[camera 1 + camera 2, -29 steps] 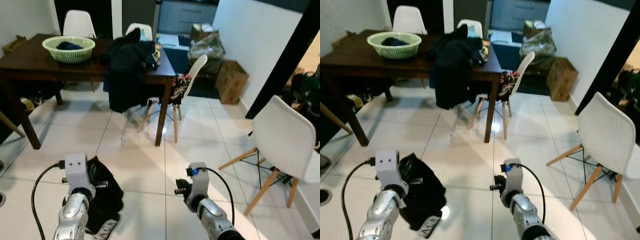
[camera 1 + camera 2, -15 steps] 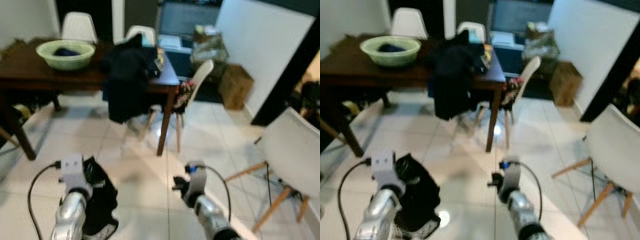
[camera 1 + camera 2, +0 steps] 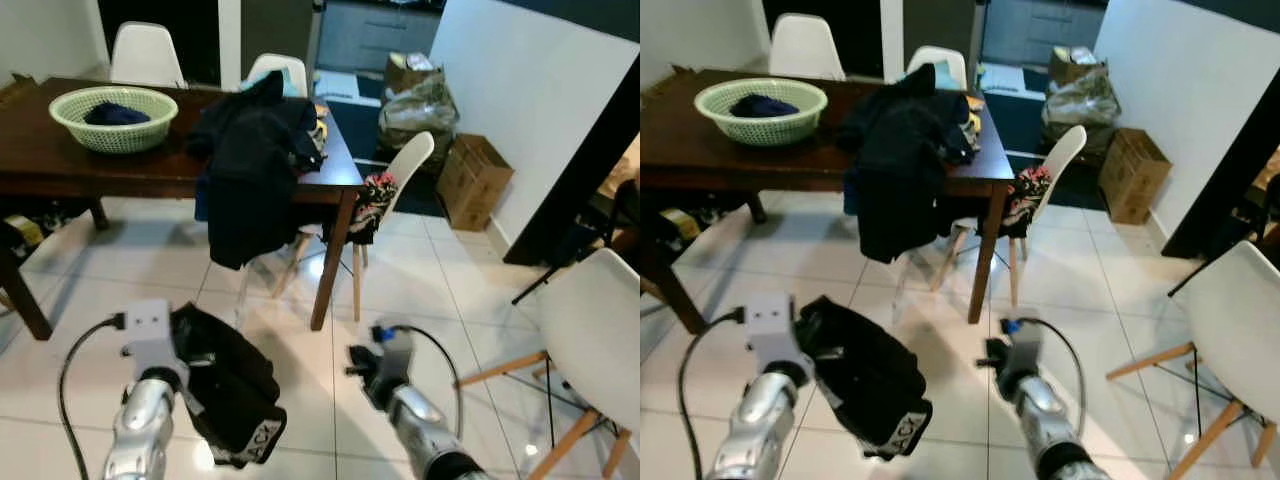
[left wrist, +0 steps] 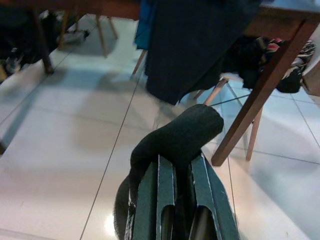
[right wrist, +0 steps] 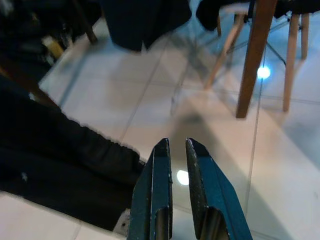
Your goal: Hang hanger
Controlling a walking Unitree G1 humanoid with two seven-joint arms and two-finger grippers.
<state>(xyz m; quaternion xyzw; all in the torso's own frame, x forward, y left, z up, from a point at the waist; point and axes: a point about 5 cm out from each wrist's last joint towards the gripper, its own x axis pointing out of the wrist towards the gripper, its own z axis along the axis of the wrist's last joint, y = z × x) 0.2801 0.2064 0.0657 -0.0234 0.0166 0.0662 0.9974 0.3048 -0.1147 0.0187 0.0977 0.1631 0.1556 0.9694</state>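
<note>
My left gripper (image 4: 182, 156) is shut on a black garment (image 3: 230, 385) that hangs from it low over the tiled floor. A fold of the cloth (image 4: 176, 134) drapes over the fingertips, and a white printed label shows at the hem. My right gripper (image 5: 174, 145) is held low to the right of the garment, slightly open, with nothing between its fingers (image 3: 358, 363). A second dark jacket (image 3: 250, 160) hangs over the corner of the brown dining table (image 3: 60, 170) ahead.
A green basket (image 3: 113, 103) with dark cloth stands on the table. A white chair (image 3: 395, 170) with clothes on it sits at the table's right corner. Another white chair (image 3: 590, 330) is close on my right. A cardboard box (image 3: 470, 180) and bags (image 3: 420, 95) lie by the far wall.
The whole view has shifted and was blurred, so the camera moved. The black garment now hangs further right beneath my left gripper, with its label showing.
</note>
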